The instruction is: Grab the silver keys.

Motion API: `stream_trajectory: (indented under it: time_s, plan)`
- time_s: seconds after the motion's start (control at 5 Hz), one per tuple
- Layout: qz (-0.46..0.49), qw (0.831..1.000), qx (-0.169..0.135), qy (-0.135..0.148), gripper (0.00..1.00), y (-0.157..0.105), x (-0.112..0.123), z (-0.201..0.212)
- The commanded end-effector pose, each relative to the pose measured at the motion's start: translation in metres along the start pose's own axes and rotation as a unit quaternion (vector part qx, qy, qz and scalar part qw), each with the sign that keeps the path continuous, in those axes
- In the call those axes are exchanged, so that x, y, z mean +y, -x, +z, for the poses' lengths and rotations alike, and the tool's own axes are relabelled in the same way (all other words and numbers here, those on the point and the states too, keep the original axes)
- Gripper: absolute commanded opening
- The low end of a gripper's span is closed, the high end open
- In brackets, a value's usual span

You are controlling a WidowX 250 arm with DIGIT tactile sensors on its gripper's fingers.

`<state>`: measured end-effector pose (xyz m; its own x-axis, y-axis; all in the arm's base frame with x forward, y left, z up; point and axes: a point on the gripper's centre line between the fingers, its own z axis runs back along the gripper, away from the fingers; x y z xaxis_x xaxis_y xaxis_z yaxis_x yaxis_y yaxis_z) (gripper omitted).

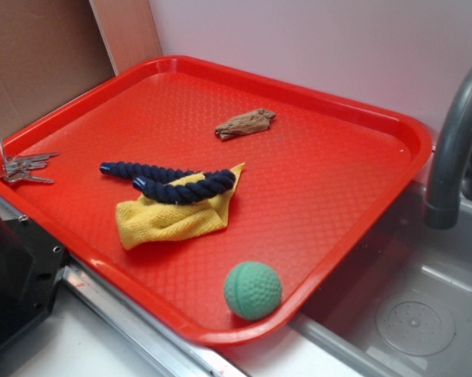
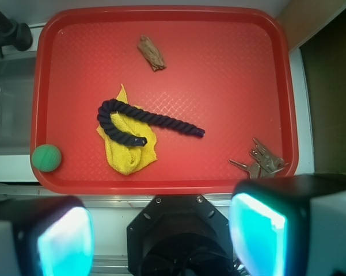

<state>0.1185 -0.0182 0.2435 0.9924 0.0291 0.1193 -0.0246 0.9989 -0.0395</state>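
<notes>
The silver keys (image 1: 23, 167) lie in a loose bunch, one sticking up, at the left edge of the red tray (image 1: 322, 259). From the wrist camera, the silver keys (image 2: 262, 163) sit in the near right corner of the tray (image 2: 161, 186), just above my right finger. My gripper (image 2: 161, 233) is high above the tray's near rim, over the black robot base. It is open, its two cyan-lit pads (image 2: 258, 230) stand wide apart, and nothing is between them. The gripper does not show in the exterior view.
A dark blue rope (image 1: 173, 182) lies across a yellow cloth (image 1: 169, 216) mid-tray. A brown wood piece (image 1: 245, 123) lies at the back and a green ball (image 1: 253, 290) in the front corner. A grey faucet (image 1: 455, 141) and sink (image 1: 408, 314) are to the right, and the black robot base (image 1: 16, 275) to the left.
</notes>
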Motion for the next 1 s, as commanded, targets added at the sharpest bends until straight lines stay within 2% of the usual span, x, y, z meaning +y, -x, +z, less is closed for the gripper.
stream_trajectory:
  time_s: [0.0,0.2,0.4,0.6,0.8]
  plan:
    - [0.0,1.0,0.0,0.0,1.0,0.0,0.0,0.0]
    - [0.085,0.996,0.007,-0.038,1.0,0.002,0.044,-0.037]
    - [0.156,0.986,0.02,-0.049,1.0,0.018,0.078,-0.072]
    - [0.208,0.974,0.032,-0.087,1.0,0.035,0.108,-0.102]
    - [0.221,0.969,0.046,-0.105,1.0,0.048,0.129,-0.125]
